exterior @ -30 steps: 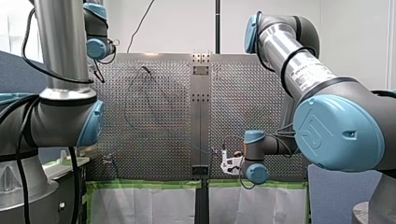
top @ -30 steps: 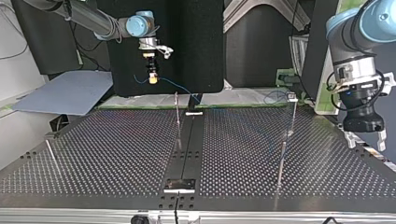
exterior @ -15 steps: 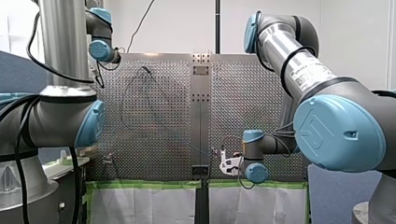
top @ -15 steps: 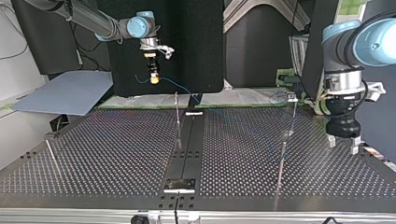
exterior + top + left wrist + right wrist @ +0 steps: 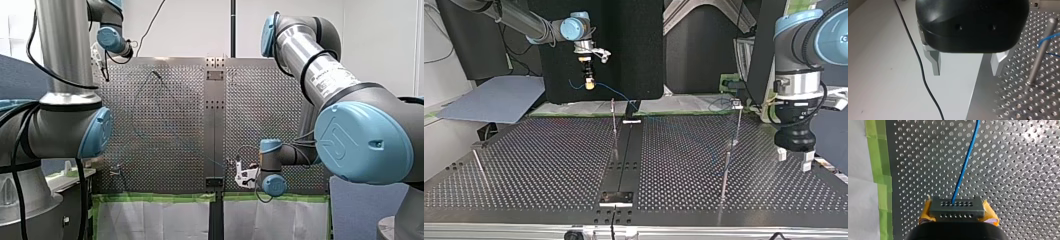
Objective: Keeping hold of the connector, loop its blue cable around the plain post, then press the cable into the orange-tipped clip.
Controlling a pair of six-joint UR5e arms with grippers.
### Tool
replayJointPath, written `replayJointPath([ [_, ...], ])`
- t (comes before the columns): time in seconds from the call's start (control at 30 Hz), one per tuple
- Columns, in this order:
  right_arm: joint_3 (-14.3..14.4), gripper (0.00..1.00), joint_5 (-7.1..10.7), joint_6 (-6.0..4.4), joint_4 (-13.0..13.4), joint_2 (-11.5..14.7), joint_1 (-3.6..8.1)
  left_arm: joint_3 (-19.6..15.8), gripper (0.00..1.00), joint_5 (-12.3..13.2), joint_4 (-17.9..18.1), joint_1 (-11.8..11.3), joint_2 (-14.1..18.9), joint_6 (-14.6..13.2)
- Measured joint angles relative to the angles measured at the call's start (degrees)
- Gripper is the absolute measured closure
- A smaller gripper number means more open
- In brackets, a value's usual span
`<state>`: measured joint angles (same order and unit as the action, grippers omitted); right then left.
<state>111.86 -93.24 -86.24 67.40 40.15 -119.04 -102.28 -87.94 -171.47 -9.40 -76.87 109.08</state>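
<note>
Top view, lower right: my left gripper (image 5: 794, 159) hangs open, empty. Centre: a post (image 5: 614, 131). Upper left, far: my right gripper (image 5: 587, 84) clamps the connector (image 5: 957, 207). Its blue cable (image 5: 965, 167), pulled taut, could tug the connector loose or slide over the post.

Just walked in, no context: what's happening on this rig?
My right gripper holds the connector raised over the far edge of the perforated table in the top view, its blue cable trailing down to it. My left gripper hangs open and empty beside a metal post. Whether the cable is round a post yet, I cannot tell.
</note>
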Motion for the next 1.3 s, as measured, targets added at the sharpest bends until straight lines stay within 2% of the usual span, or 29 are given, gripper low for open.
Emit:
replayJointPath([
  [0.37,-0.01,1.00,0.00,-0.09,-0.22,0.00,0.32,3.37,0.02,-1.57,-5.12,2.48,-0.97,-5.11],
  [0.73,-0.04,1.00,0.09,-0.39,0.08,-0.01,0.57,3.97,0.02,-7.59,-11.80,8.94,-7.12,-10.95],
  [0.93,-0.07,1.00,0.12,-0.39,0.11,-0.01,0.59,4.10,0.02,-8.34,-15.07,11.90,-7.85,-11.40],
  [1.3,-0.14,1.00,0.10,-0.35,0.11,-0.01,0.61,5.19,0.02,-9.92,-20.42,12.72,-7.42,-11.44],
])
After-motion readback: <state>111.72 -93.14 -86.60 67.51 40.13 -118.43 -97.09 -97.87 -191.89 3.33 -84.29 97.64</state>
